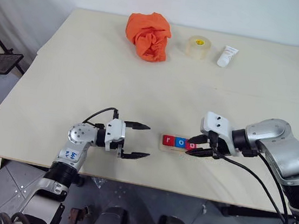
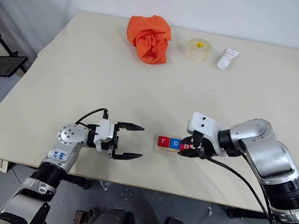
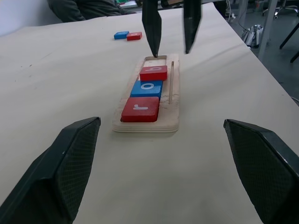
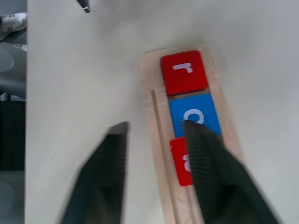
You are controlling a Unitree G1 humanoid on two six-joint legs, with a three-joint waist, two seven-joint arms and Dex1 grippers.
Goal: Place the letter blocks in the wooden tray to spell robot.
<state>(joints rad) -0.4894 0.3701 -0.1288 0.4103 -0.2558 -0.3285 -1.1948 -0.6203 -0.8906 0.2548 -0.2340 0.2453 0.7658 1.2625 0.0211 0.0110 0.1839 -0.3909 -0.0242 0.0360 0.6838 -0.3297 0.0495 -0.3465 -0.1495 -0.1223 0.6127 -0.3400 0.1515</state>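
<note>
Three of the five letter blocks already sit in the wooden tray (image 3: 145, 125), which lies on the table (image 1: 89, 72) low in the head view, a little right of centre, near the front edge. Reading along the groove there is a red r block (image 3: 140, 108), a blue o block (image 3: 146, 88) touching it, and a red b block (image 3: 153, 73) touching that (so "rob" is spelled, as far as the letters can be read). Past the b, the rest of the groove shows bare wood, room for the last two tiles.

Those two appear to be the blue block (image 3: 121, 35) and the red block (image 3: 134, 36) lying side by side on the table in the upper left of the left wrist view, well apart from the tray; their letters cannot be read, but by judgement they are the second o and the t.

The right tool (image 1: 199, 149) hangs over the tray's unfilled end, just beside the b block, its fingers parted and holding nothing. The left tool (image 1: 136, 140) is at the lower centre-left of the head view, near the tray's r end, spread wide and empty.

So roughly three fifths is done; what remains is fetching and seating the o, then the t.
</note>
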